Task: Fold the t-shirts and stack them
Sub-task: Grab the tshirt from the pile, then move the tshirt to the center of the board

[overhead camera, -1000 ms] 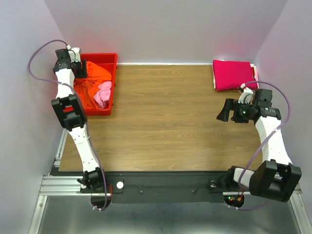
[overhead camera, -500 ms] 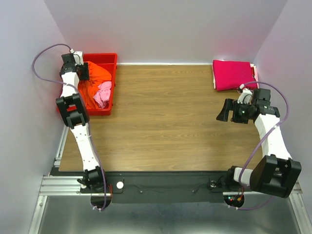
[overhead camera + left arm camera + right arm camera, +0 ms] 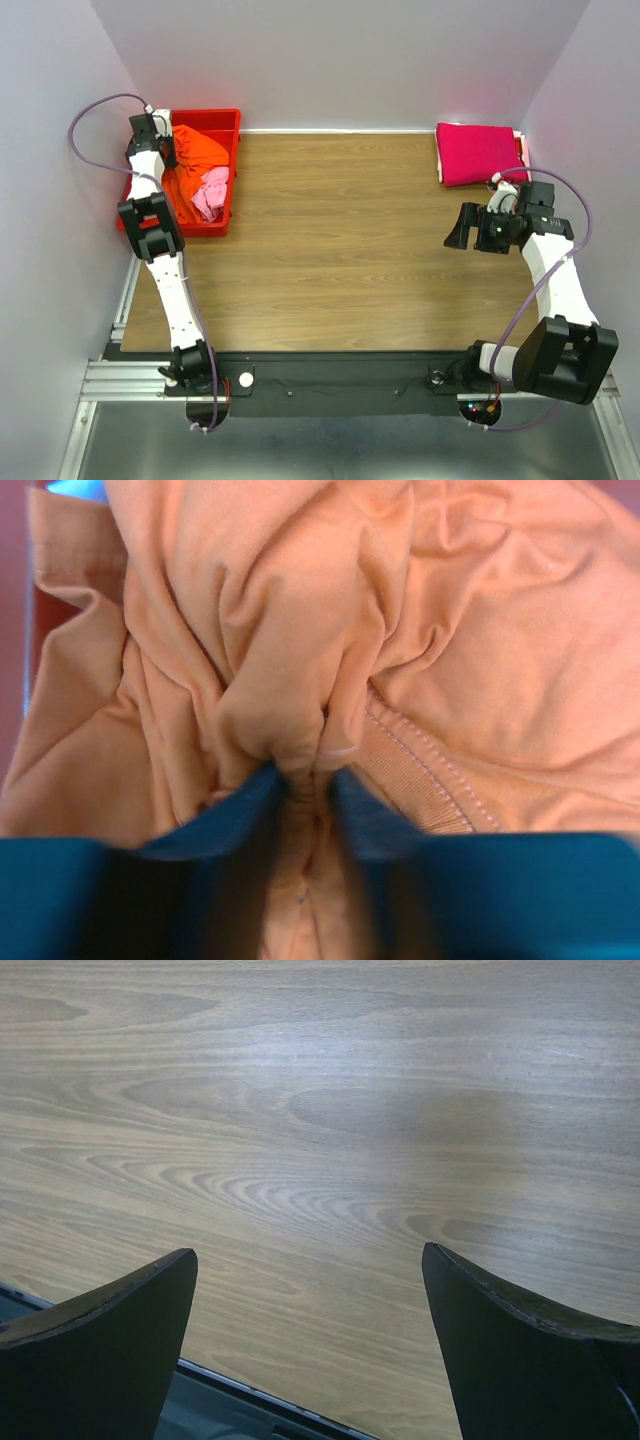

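A crumpled orange t-shirt (image 3: 190, 165) and a light pink t-shirt (image 3: 212, 190) lie in the red bin (image 3: 228, 120) at the back left. My left gripper (image 3: 160, 152) reaches down into the bin. In the left wrist view its dark fingers (image 3: 240, 805) pinch a bunched fold of the orange t-shirt (image 3: 300, 660), so my left gripper (image 3: 302, 780) is shut on it. A folded magenta t-shirt (image 3: 480, 152) rests at the back right. My right gripper (image 3: 458, 232) hovers open over bare wood (image 3: 330, 1130), its wide-apart fingers (image 3: 110, 1340) with nothing between them.
The wooden table (image 3: 340, 250) stretches between the bin and the magenta shirt. Grey walls close in the back and both sides. A metal rail (image 3: 330, 385) with the arm bases runs along the near edge.
My left gripper has dropped deeper into the bin and closed its fingers on the orange t-shirt. The right arm has barely shifted.
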`<state>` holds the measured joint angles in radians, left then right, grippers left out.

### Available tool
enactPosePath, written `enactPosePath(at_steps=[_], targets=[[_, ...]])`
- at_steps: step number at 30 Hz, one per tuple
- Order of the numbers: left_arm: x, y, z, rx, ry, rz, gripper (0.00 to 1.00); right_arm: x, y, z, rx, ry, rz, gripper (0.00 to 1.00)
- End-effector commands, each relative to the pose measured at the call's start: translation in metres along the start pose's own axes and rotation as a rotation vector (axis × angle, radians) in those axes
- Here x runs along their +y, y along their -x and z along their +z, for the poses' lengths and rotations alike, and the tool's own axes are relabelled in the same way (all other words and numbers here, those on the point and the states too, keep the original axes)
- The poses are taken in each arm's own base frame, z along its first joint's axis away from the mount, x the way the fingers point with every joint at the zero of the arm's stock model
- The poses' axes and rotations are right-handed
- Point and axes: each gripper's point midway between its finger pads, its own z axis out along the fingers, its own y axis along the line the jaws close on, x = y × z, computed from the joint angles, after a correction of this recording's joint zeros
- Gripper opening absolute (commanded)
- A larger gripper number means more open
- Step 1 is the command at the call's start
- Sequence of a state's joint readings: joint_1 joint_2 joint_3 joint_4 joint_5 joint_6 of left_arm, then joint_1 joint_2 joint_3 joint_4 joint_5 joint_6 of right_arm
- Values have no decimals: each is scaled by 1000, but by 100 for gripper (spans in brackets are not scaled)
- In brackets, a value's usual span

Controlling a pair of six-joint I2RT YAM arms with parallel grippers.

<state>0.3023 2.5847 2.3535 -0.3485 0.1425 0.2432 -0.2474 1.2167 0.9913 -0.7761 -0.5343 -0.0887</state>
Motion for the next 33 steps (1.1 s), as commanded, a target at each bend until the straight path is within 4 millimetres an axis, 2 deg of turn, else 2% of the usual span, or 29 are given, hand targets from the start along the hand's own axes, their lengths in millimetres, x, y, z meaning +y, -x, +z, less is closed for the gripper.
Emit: enactPosePath(at_steps=[1, 3, 4, 5, 6, 10, 11, 12, 13, 15, 16, 18, 19, 22, 23, 24, 25, 27, 28, 31, 32, 33], targets=[[-2, 21, -8, -53, -56, -43, 13, 2, 11, -4, -51, -5, -25, 100], [-3, 33, -17, -79, -66, -42, 0, 3, 12, -5, -54, -4, -28, 100], [-4, 50, -30, -115, -74, -36, 0, 3, 12, -5, -56, -3, -29, 100], [-5, 58, -38, -133, -80, -36, 0, 4, 12, -6, -57, -1, -31, 100], [-6, 80, -57, -181, -92, -28, 0, 5, 12, -6, -60, 3, -35, 100], [-12, 130, -107, -297, -119, -12, 0, 7, 13, -9, -68, 6, -39, 100], [-11, 151, -135, -347, -116, -5, 0, 7, 14, -10, -75, 5, -46, 100], [-14, 160, -148, -373, -130, 0, 0, 8, 14, -11, -76, 8, -46, 100], [-15, 180, -178, -427, -129, 10, 0, 10, 16, -13, -89, 8, -55, 100], [-18, 194, -204, -473, -139, 17, 0, 13, 17, -16, -100, 16, -65, 100], [-21, 211, -233, -527, -147, 21, 0, 14, 17, -18, -108, 18, -71, 100], [-25, 225, -261, -576, -158, 25, 0, 16, 18, -20, -117, 22, -79, 100], [-30, 238, -289, -625, -176, 31, 0, 17, 19, -21, -121, 24, -83, 100], [-48, 260, -339, -720, -232, 64, 0, 20, 19, -24, -133, 27, -92, 100], [-54, 269, -368, -768, -235, 80, 0, 20, 20, -25, -136, 27, -95, 100], [-59, 276, -386, -804, -243, 92, 0, 21, 20, -26, -141, 28, -100, 100], [-72, 285, -421, -864, -261, 119, 0, 21, 20, -28, -146, 25, -103, 100], [-85, 295, -457, -939, -271, 145, 0, 23, 21, -31, -160, 24, -113, 100], [-99, 298, -487, -988, -288, 161, 0, 24, 22, -32, -166, 25, -117, 100], [-122, 301, -526, -1051, -328, 170, 0, 25, 22, -35, -175, 21, -122, 100], [-141, 300, -547, -1080, -371, 179, 0, 25, 23, -36, -180, 21, -125, 100], [-150, 299, -556, -1092, -392, 185, 0, 26, 23, -36, -183, 19, -127, 100]])
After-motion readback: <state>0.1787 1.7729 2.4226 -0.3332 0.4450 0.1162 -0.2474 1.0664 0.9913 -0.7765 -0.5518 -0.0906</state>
